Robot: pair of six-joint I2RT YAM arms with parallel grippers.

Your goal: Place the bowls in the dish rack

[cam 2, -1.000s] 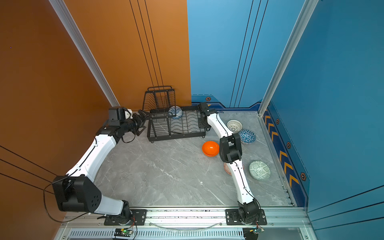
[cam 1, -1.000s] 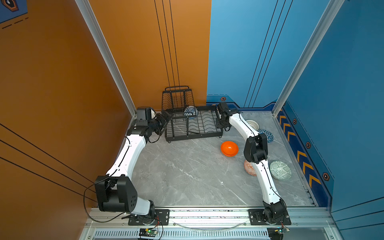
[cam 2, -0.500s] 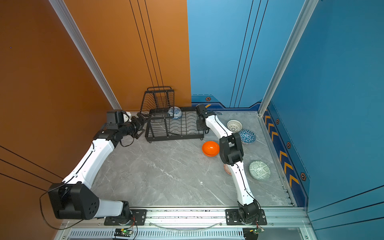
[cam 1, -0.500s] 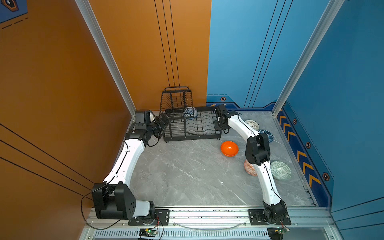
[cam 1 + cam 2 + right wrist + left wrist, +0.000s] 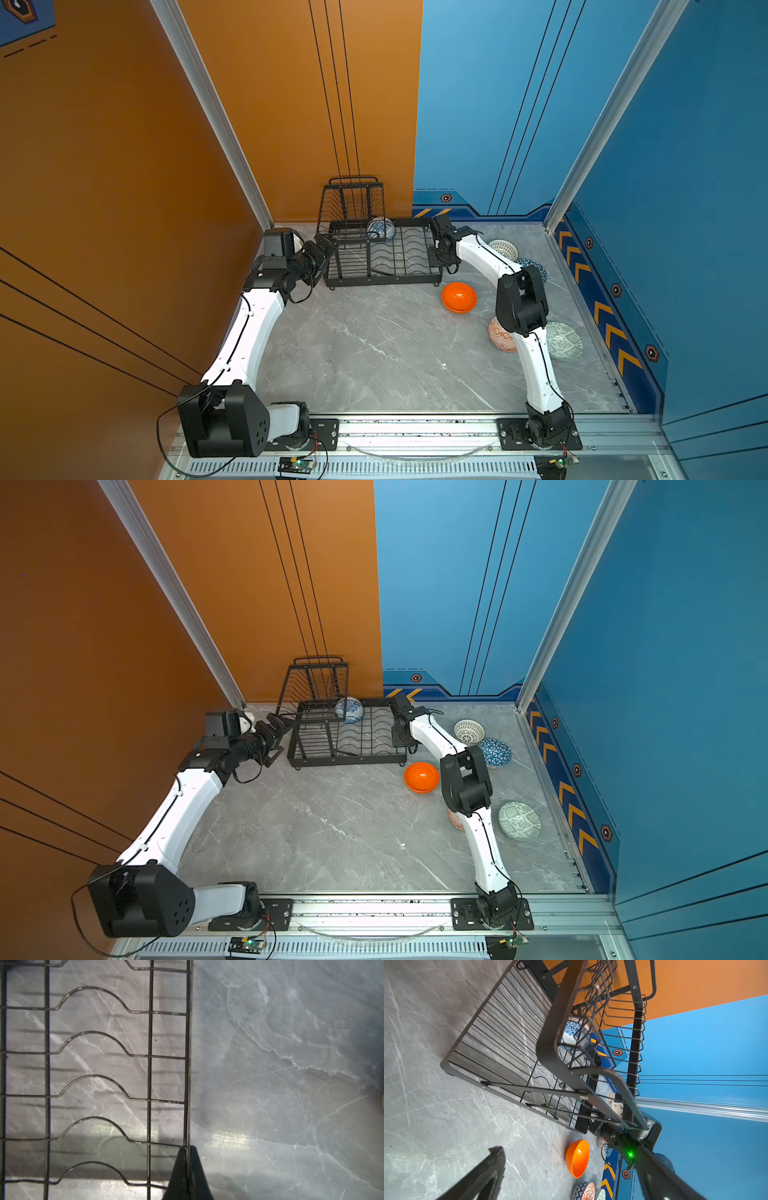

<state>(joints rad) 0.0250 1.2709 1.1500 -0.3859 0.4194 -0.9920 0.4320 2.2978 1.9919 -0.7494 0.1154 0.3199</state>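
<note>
While the right gripper (image 5: 186,1148) is pinched tight on the side rim wire of the black metal wire dish rack (image 5: 384,283), the left gripper (image 5: 325,261) is spread wide at the rack's opposite end, just beside the raised basket tier. Can't tell whether the left fingers (image 5: 483,1176) touch any metal.

Rack stands at the back of the grey marble-look tabletop (image 5: 374,357), close to the orange wall. In both top views the raised tier is on the left and the flat slotted tray runs to the right of it.

Bowl status:
- small blue-white floral bowl (image 5: 381,228) (image 5: 575,1032): in the rack, at the back of the lower tray, right against the raised tier, tipped on its side
- plain glossy orange bowl (image 5: 459,297) (image 5: 421,776): on the table, near the rack's front right corner, not touching it
- white lattice-patterned bowl (image 5: 469,731): on the table right of the rack, beyond the right forearm
- blue triangle-patterned bowl (image 5: 494,752): just beside the lattice one on its near side, partly behind the right elbow in a top view
- orange-white geometric bowl (image 5: 500,334): on the table under the right arm, mostly hidden
- pale green patterned bowl (image 5: 519,820): on the table near the right edge, on the far side of the arm from the geometric one

One bowl loaded, five on the table, neither gripper on a bowl
</note>
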